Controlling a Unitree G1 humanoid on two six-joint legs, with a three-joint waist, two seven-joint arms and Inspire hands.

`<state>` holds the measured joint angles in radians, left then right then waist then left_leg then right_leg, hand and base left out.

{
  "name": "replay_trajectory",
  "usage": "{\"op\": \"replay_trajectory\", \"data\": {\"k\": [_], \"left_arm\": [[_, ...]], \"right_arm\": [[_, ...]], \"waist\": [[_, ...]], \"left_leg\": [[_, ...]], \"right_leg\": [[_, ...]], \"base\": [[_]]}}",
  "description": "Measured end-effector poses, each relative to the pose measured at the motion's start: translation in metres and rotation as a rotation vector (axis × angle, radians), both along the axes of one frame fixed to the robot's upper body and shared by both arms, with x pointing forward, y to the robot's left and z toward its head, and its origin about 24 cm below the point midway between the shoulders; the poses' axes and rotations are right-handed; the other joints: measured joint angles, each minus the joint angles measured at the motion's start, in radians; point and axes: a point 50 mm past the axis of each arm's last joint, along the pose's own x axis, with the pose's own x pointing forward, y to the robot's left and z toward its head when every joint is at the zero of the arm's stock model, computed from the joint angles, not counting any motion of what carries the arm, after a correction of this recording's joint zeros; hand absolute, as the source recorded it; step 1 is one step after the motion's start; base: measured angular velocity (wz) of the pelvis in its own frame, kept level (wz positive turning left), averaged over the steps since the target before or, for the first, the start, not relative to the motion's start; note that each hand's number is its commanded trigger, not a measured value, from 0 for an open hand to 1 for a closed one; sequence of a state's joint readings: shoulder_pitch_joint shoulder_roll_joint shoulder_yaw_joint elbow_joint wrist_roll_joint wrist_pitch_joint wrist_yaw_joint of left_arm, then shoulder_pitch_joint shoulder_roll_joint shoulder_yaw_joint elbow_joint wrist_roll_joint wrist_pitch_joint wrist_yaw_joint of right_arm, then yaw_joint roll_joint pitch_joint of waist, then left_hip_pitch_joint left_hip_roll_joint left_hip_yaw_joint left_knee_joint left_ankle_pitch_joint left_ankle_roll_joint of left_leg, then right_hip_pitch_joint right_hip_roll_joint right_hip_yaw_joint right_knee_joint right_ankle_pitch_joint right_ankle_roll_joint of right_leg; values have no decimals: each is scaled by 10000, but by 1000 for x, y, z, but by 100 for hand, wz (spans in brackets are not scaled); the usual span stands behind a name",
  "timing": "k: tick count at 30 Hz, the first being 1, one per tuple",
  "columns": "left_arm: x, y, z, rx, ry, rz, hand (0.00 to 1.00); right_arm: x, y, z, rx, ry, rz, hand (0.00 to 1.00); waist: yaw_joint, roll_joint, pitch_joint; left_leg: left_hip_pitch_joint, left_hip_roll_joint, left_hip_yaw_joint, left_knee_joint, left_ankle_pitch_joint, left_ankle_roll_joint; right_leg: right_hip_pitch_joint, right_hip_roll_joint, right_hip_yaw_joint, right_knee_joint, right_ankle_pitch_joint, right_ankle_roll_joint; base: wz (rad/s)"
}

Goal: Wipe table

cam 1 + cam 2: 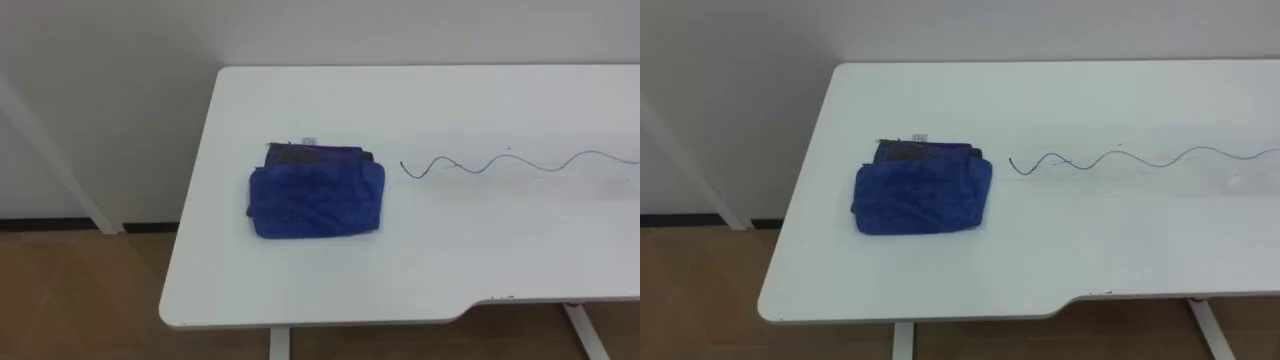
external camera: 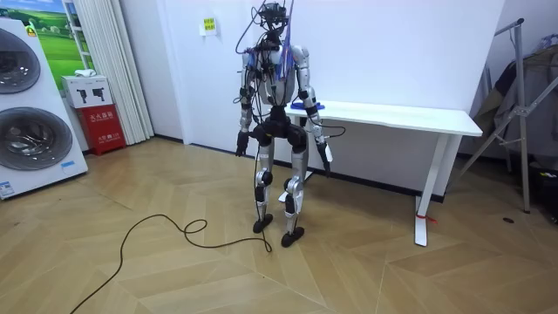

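**Blue cloth on white tabletop, wipe not yet begun**

1. Left robot hand (image 2: 241, 150) and right robot hand (image 2: 327, 162). In the room view both hang beside the thighs, below the level of the tabletop. Neither has the cloth. Both are open. The robot stands facing the tabletop's left end, a little back from it.

2. Floor (image 1: 80, 300). Wood, showing below and to the left of the near edge.

3. Tabletop (image 1: 480, 240). White, with a rounded near-left corner and a shallow cut-in along the near edge toward the right.

4. Cloth (image 1: 316, 198). Blue, folded and lying flat toward the tabletop's left end, set back from the near edge. It is slightly wider than it is deep, so its long axis runs along the tabletop's length. A darker layer peeks out at its far edge, with a small pale tag there.

5. Wavy line (image 1: 500, 163). A thin dark mark that starts just right of the cloth without touching it, then runs rightward out of view.

6. Wall (image 1: 110, 90). Pale, behind the tabletop.

Key relation: the cloth lies forward of and above both robot hands, almost dead ahead and a shade left of centre. Neither arm looks clearly nearer. The next move probably calls for one arm to lift over the near edge and come down onto the cloth. The wipe would then run rightward along the line.
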<state>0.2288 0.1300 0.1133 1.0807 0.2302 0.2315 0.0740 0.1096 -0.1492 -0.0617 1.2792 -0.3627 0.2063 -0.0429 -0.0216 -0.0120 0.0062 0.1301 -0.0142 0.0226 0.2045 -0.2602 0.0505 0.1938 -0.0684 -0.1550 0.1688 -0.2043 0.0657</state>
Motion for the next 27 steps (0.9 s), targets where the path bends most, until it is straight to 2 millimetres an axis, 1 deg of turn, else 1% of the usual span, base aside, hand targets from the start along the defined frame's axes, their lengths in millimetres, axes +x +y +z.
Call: {"op": "replay_trajectory", "data": {"k": [5,10,11,15,19,21,22,24,25,26,27], "left_arm": [[4,1,0,33,-167,-38,0],[13,3,1,96,-498,-143,0],[15,4,2,123,-613,-180,0],[14,4,2,126,-646,-220,0],[14,5,2,154,-664,-178,0],[12,6,2,180,-609,-90,0],[8,7,2,214,-552,111,0],[6,11,3,315,-551,520,0],[1,14,4,395,-480,897,0],[-2,16,4,440,-427,1068,0],[-8,19,5,535,-326,1404,0]], "right_arm": [[1,0,0,34,-95,-64,0],[2,0,0,43,-148,-64,0],[3,0,0,54,-196,-77,0],[2,0,0,123,-329,-384,0],[-2,1,-1,196,-436,-1040,0],[-7,1,-1,86,-595,-2195,0],[-14,-1,0,11,-621,-2958,0],[-21,-3,1,-185,-655,-4010,0],[-27,-6,2,-324,-688,-4991,0],[-29,-8,2,-417,-733,-5512,0],[-35,-13,4,-644,-849,-6565,0]], "waist": [[-4,-7,3],[-3,-46,9],[12,-66,22],[-1,-84,24],[-1,-72,22],[-12,-28,14],[-18,-30,15],[-48,-33,8],[-152,-38,7],[-202,-47,6],[-299,-49,3]], "left_leg": [[2,-1,-5,3,0,0],[-40,-3,-8,2,0,0],[-56,-7,-1,5,0,0],[16,-65,13,8,0,0],[24,-8,16,-17,-2,3],[16,-27,10,-21,-1,3],[25,-70,29,-27,-1,2],[57,-62,67,-43,-1,2],[95,-59,37,-74,-1,2],[118,-61,36,-80,-1,2],[166,-61,49,-107,-1,2]], "right_leg": [[-17,-1,-21,-3,0,0],[-20,-8,-189,12,0,0],[-26,-9,-209,8,0,0],[4,-9,-110,6,0,0],[-32,-13,-116,-3,0,0],[-11,-10,-129,-2,0,0],[-21,-10,-123,-4,0,0],[-28,-5,-116,-13,0,0],[0,-4,-111,-10,0,0],[16,-5,-111,0,0,0],[54,-5,-110,3,0,1]], "base": [[0],[0],[0],[-1],[0],[0],[0],[0],[0],[0],[0]]}}
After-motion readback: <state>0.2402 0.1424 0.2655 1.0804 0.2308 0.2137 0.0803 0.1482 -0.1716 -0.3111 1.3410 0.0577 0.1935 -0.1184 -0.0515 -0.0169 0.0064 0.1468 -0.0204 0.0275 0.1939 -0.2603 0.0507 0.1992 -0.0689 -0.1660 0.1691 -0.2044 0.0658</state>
